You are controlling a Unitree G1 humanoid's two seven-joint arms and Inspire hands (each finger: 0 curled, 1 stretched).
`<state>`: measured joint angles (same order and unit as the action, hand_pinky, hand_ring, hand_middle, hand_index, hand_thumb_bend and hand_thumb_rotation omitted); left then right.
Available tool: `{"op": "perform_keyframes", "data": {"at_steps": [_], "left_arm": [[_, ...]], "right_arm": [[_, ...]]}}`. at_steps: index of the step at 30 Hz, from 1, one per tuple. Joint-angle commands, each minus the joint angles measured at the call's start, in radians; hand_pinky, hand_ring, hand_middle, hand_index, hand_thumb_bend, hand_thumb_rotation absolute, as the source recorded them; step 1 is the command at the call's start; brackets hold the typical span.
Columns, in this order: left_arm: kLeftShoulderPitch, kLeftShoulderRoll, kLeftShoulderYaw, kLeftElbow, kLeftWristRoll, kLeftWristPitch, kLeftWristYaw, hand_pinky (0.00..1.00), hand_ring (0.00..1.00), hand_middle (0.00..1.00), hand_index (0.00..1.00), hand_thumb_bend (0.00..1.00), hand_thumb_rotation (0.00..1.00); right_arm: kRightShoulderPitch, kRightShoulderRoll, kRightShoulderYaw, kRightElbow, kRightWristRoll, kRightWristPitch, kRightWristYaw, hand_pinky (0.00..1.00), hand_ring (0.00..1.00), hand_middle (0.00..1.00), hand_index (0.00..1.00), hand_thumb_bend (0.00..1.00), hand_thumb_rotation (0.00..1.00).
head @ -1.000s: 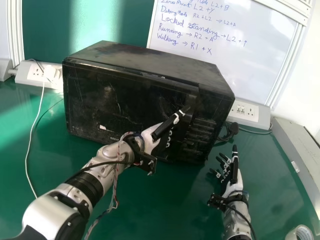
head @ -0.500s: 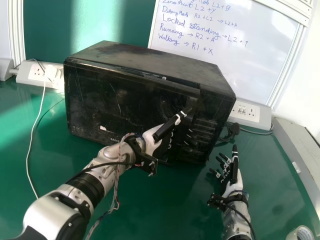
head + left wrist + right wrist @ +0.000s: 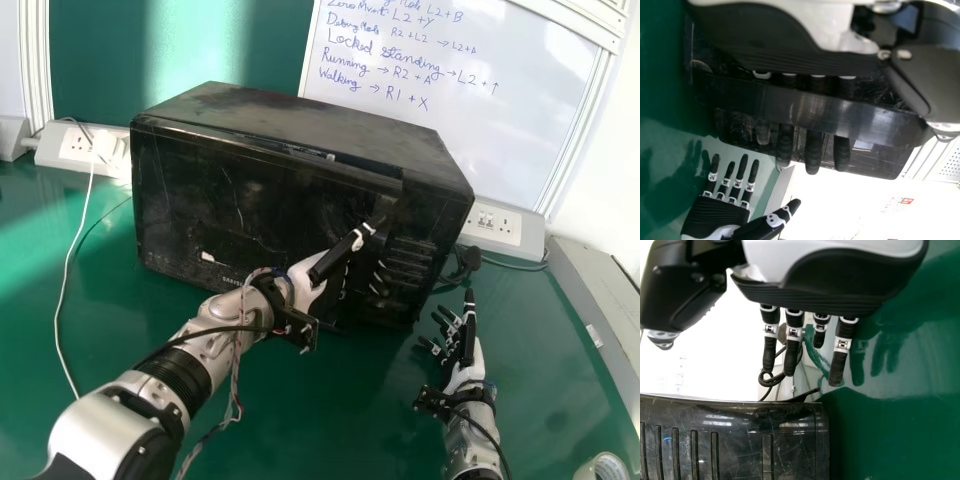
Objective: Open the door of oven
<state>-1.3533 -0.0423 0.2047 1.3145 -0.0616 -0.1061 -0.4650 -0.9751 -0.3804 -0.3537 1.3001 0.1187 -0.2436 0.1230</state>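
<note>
The black oven (image 3: 280, 115) sits at an angle on the green table (image 3: 370, 400), its scratched door (image 3: 240, 205) turned toward the robot. Toward the robot's right along that front are the door's handle (image 3: 820, 111) and then a panel (image 3: 405, 262) with a row of slots. The left hand (image 3: 304, 280) is right there in front of the oven, its arm slanting in from the robot's left, and the oven lies just past its palm. From the left wrist view you can see its fingers run out straight behind the handle, tips poking past the strip, while the thumb stays on the near side; nothing is curled tight.

The right hand (image 3: 462, 362) is over the table on the robot's right, beside the oven's near corner and apart from it. Its fingers are straight and spread a little, and it holds nothing.

A dark cable (image 3: 466, 262) bunches up beside the oven on that side, near a socket strip (image 3: 500, 225). Another socket box (image 3: 72, 145) stands on the left, with a white cable (image 3: 70, 260) trailing down the table. Behind it all leans a whiteboard (image 3: 430, 145) covered in handwriting, and a roll of tape (image 3: 603, 466) lies at the near right.
</note>
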Motion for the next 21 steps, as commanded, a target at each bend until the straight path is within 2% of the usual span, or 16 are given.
{"op": "perform_keyframes", "data": {"at_steps": [1, 10, 18, 21], "left_arm": [[-0.025, -0.042, -0.006, 0.0, -0.004, 0.001, -0.035, 0.18, 0.22, 0.31, 0.38, 1.0, 0.76], [-0.011, -0.049, -0.016, -0.001, 0.006, -0.022, -0.034, 0.12, 0.16, 0.23, 0.29, 1.0, 0.76], [0.004, -0.057, -0.079, -0.014, 0.064, -0.095, 0.037, 0.05, 0.09, 0.15, 0.18, 1.0, 0.85], [0.012, -0.066, -0.082, -0.015, 0.064, -0.102, 0.06, 0.04, 0.08, 0.13, 0.14, 1.0, 0.85]], "right_arm": [[0.019, 0.039, -0.004, 0.031, 0.005, 0.045, 0.014, 0.61, 0.74, 0.78, 0.76, 1.0, 0.88], [0.021, 0.037, -0.007, 0.03, 0.004, 0.047, 0.017, 0.63, 0.75, 0.79, 0.78, 0.98, 0.88], [0.021, 0.038, -0.006, 0.03, 0.0, 0.044, 0.012, 0.62, 0.75, 0.78, 0.77, 1.0, 0.88], [0.021, 0.04, -0.008, 0.03, 0.002, 0.045, 0.01, 0.64, 0.75, 0.78, 0.77, 0.99, 0.89]]}}
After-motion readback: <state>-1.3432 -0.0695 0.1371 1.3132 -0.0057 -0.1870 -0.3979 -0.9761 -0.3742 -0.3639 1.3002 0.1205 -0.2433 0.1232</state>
